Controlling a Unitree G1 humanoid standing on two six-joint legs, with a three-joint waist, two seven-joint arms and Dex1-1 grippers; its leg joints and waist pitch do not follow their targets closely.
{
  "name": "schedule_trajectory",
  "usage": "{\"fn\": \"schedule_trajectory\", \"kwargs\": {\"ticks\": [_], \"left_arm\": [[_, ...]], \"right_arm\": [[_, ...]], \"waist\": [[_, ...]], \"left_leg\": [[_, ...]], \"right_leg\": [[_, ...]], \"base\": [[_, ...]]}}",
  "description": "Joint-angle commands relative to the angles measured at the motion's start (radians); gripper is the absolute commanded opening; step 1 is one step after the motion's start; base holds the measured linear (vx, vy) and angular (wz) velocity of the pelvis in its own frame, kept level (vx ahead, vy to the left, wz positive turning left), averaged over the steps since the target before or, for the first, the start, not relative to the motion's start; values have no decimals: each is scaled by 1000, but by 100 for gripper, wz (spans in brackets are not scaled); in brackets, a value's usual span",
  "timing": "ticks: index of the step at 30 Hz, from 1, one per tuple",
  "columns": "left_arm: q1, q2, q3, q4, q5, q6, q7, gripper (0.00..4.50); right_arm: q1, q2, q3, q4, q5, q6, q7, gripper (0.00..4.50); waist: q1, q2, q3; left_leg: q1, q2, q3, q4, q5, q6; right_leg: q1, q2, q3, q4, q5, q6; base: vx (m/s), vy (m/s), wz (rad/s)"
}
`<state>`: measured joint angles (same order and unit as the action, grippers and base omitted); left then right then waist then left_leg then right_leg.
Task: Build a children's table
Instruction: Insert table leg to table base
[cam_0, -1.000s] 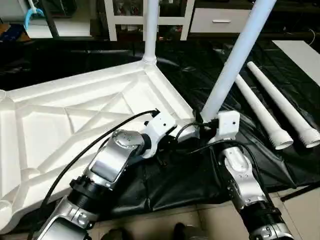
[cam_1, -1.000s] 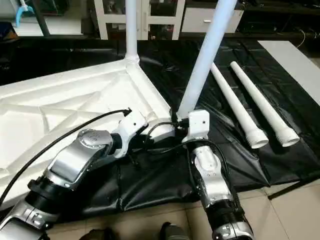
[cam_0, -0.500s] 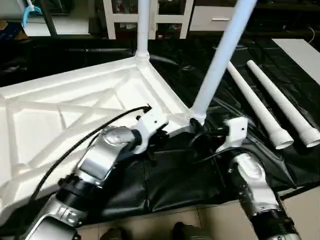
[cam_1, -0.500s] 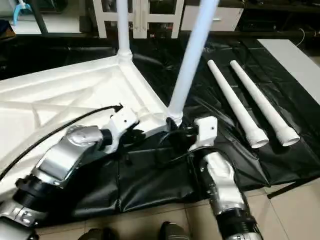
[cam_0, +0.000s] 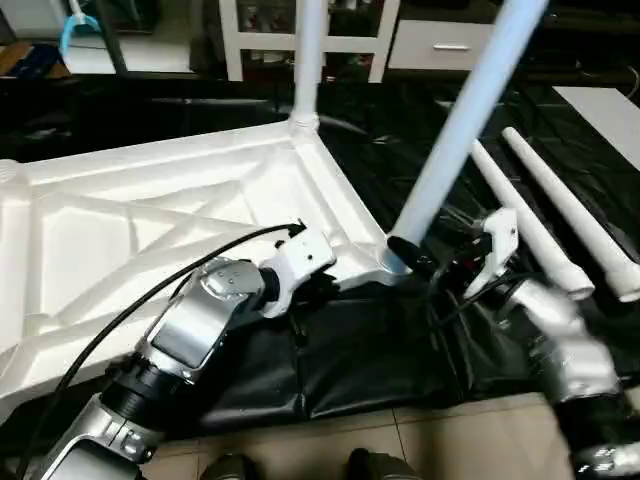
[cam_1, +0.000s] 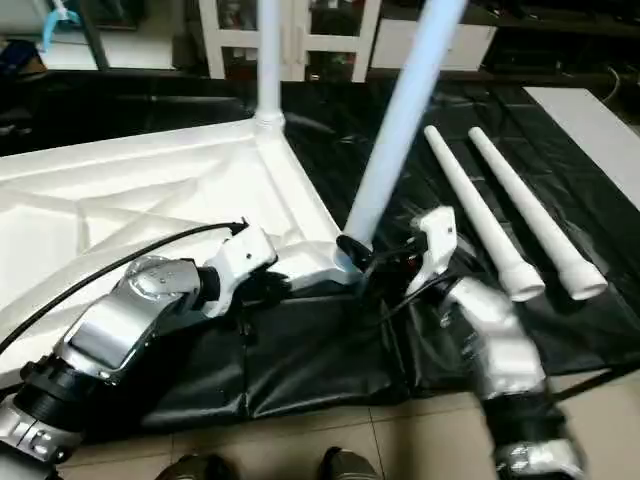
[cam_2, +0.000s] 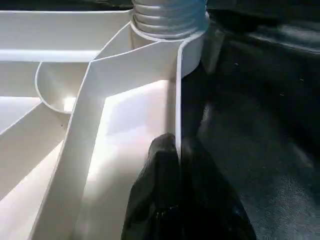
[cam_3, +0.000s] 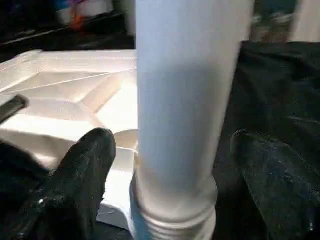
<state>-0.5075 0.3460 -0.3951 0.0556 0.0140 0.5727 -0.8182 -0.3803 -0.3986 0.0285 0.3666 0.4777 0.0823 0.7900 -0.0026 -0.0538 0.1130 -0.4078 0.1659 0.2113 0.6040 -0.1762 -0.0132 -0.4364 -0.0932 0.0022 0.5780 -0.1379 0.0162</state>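
The upturned table top is plain white, its underside crossed by white ribs in an X pattern. The legs standing in its corner sockets are white, and so are the two loose legs lying on the glossy black sheet. The forearms are silver with white wrist housings and black fingers. The floor is beige tile.

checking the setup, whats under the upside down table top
A black sheet lies under the table top and spreads past its near edge and right side, where two loose legs rest on it. Whatever lies directly beneath the top is covered.
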Motion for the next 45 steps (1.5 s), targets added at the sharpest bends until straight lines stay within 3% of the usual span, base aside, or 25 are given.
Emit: {"fn": "schedule_trajectory", "kwargs": {"ticks": [1, 3, 4, 6, 7, 9, 17, 22, 30, 38, 45], "left_arm": [[6, -9, -13, -43, -16, -21, -16, 0], [7, -6, -14, -46, -17, -21, -18, 0], [9, -3, -15, -49, -17, -20, -21, 0], [17, 11, -27, -61, -19, -20, -39, 0], [19, 13, -30, -63, -19, -19, -44, 0], [23, 19, -35, -69, -20, -17, -53, 0], [24, 34, -49, -70, -14, -23, -71, 0], [21, 39, -46, -63, -9, -26, -70, 0], [13, 43, -44, -46, -4, -37, -78, 0], [6, 43, -45, -38, -2, -42, -80, 0], [9, 46, -39, -42, -6, -58, -87, 0]], "right_arm": [[-9, -15, 0, 8, 18, 30, 33, 407], [-23, -27, 3, 11, 18, 51, 53, 407], [-28, -29, 1, 13, 21, 59, 59, 407], [-47, -34, -7, 24, 35, 85, 87, 407], [-52, -35, -10, 25, 40, 99, 102, 407], [-60, -40, -10, 29, 41, 111, 121, 380], [-100, -80, -15, 46, 55, 185, 229, 317], [-99, -97, -21, 35, 61, 202, 246, 280], [-77, -115, -29, 11, 59, 241, 288, 201], [-72, -117, -22, 6, 65, 259, 311, 194], [-90, -69, -103, 21, 134, 319, 249, 193]], "waist": [[0, -24, -87], [5, -19, -88], [4, -29, -89], [8, -23, -90], [7, -29, -90], [9, -24, -89], [12, -27, -89], [13, -31, -89], [17, -25, -90], [20, -27, -91], [20, -29, -89]], "left_leg": [[30, 53, -18, -67, -139, 115], [32, 54, -19, -67, -129, 118], [31, 53, -18, -65, -122, 121], [32, 54, -18, -64, -113, 124], [31, 55, -17, -64, -108, 126], [33, 56, -16, -64, -104, 125], [37, 58, -14, -63, -113, 105], [37, 58, -13, -63, -120, 98], [36, 58, -14, -62, -120, 94], [37, 58, -14, -62, -125, 88], [35, 57, -14, -61, -123, 91]], "right_leg": [[45, -31, 11, -47, -215, -238], [45, -32, 11, -45, -209, -240], [46, -31, 10, -44, -204, -240], [46, -33, 10, -42, -199, -245], [47, -33, 8, -42, -196, -248], [45, -34, 7, -41, -196, -250], [45, -33, 4, -40, -207, -249], [44, -34, 5, -42, -220, -246], [45, -35, 4, -40, -216, -247], [44, -34, 4, -40, -224, -245], [44, -33, 4, -40, -228, -244]], "base": [[0, 0, 0], [0, 0, 0], [0, 0, 0], [0, 0, 0], [0, 0, 0], [0, 0, 0], [0, 0, 0], [0, 0, 0], [0, 0, 0], [0, 0, 0], [0, 0, 0]]}}
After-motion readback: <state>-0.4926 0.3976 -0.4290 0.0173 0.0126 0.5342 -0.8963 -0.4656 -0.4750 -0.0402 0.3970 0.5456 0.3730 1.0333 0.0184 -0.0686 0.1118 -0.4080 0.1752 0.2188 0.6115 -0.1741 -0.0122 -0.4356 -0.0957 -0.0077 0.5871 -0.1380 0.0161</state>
